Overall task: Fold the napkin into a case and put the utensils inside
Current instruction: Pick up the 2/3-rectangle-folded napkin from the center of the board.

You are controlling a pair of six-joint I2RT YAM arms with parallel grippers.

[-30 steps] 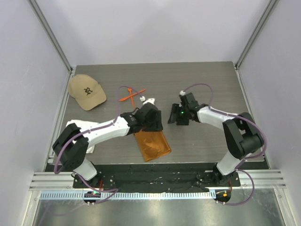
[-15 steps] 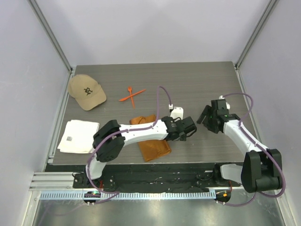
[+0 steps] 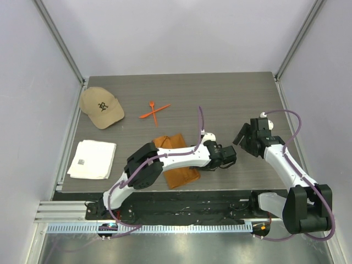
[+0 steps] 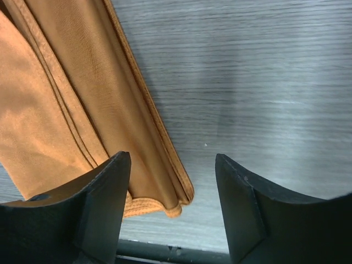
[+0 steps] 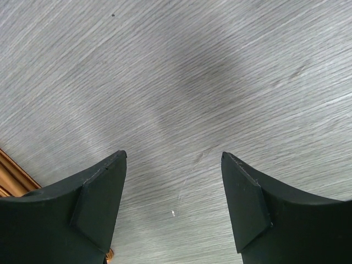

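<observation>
**Both grippers open, napkin folded flat near the front edge**

So here's where we're at. The napkin [image 3: 184,177] is lying on the table [image 3: 236,93] as a flat, layered rectangle, tilted a bit and close to the near edge. The left arm reaches right across its middle, so from the top we only see its two ends.

The left gripper [image 3: 225,157] sits just past the cloth's right side. In the left wrist view its jaws are spread, with a bit of the napkin and bare wood grain between them. The napkin's hemmed corner [image 4: 66,99] lies beside the left-hand finger, and we can't tell if it's touching.

The right gripper [image 3: 246,138] hangs a little further right, also wide open over bare tabletop and gripping nothing. Its wrist camera catches only a sliver of the orange cloth [image 5: 11,176] at the left edge.

The utensils [image 3: 154,111] lie crossed toward the back, well apart from the napkin. The cap [image 3: 102,107] sits to their left, and the white towel [image 3: 92,159] is down the left side.
</observation>
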